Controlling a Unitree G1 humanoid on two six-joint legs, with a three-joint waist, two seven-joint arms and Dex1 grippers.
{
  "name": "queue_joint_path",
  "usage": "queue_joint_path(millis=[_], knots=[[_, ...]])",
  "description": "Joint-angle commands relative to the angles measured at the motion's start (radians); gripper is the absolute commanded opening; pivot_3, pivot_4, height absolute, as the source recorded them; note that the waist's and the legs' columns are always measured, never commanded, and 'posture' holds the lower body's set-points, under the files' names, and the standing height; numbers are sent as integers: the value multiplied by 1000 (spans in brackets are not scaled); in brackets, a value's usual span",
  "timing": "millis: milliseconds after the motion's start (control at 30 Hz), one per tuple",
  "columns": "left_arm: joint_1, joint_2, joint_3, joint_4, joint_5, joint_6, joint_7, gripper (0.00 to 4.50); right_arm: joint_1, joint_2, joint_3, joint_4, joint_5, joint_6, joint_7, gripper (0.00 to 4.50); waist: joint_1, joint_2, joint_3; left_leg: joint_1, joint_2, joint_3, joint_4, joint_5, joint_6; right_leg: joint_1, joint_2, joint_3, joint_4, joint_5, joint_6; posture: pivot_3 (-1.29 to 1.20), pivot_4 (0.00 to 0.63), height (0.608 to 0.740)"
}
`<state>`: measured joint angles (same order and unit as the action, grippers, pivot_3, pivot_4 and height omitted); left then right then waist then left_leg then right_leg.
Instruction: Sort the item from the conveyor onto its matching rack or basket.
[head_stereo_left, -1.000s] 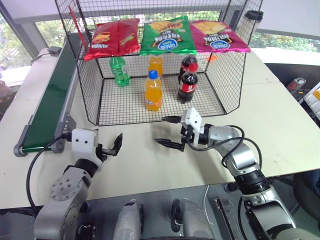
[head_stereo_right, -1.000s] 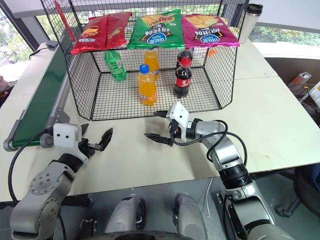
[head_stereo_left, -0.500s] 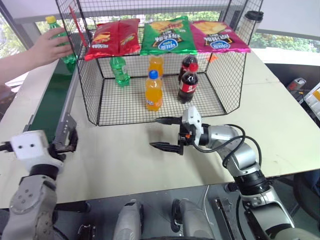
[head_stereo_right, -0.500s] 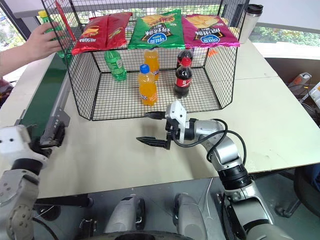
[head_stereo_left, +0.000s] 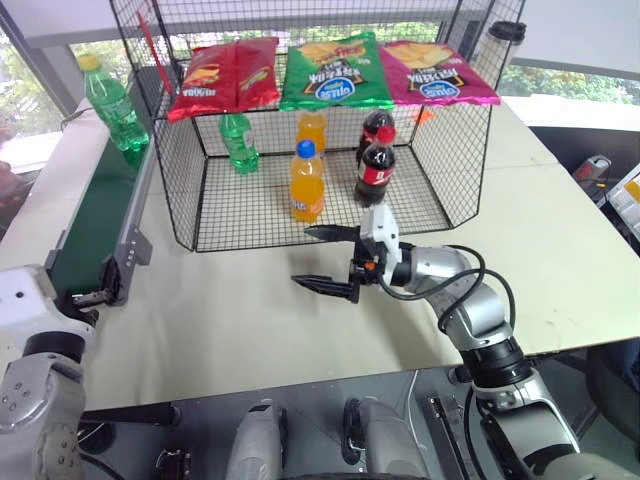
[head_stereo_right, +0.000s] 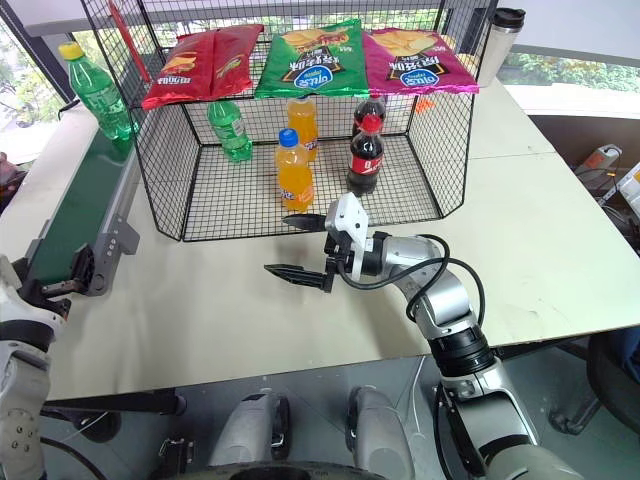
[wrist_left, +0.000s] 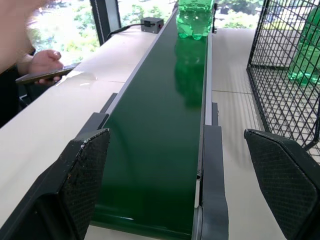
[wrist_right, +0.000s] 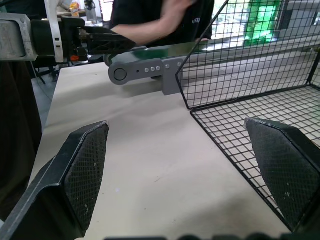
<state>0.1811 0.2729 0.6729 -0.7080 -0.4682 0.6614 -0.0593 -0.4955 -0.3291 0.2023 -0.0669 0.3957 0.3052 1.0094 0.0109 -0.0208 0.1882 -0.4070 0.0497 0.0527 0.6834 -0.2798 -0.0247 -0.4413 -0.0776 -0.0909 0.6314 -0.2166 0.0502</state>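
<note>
Since the green bottle (head_stereo_left: 115, 102) stands upright at the conveyor's (head_stereo_left: 95, 215) far end, beside the wire cage (head_stereo_left: 190, 175), we wait with our left claw (wrist_left: 192, 187) spread wide at the near end, our right claw (head_stereo_left: 322, 258) also apart above the counter (head_stereo_left: 250, 320).

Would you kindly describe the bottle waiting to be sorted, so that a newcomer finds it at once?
Find the long dark green conveyor belt left of the black wire-mesh cage. At its far end stands a clear green plastic soda bottle. Its yellow cap distinguishes it from the green bottle inside the cage.
</note>
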Motion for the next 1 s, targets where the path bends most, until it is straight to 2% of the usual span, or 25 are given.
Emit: queue_joint_path(millis=[33,633,1000], knots=[[-2,9,26,-16,-19,-10,14,4465,-3,-4,-17,-35,9,-21,2,4500,0,0,0,0,0,0,0,0,0,0,0,0,0,0,0,0,150,740],[18,11,35,-9,-63,1,50,4465,5,-21,-6,-36,11,-7,20,4500,1,0,0,0,0,0,0,0,0,0,0,0,0,0,0,0,150,740],[2,52,-19,17,34,-22,63,4465,8,-25,-5,-24,6,-14,22,4500,1,0,0,0,0,0,0,0,0,0,0,0,0,0,0,0,150,740]])
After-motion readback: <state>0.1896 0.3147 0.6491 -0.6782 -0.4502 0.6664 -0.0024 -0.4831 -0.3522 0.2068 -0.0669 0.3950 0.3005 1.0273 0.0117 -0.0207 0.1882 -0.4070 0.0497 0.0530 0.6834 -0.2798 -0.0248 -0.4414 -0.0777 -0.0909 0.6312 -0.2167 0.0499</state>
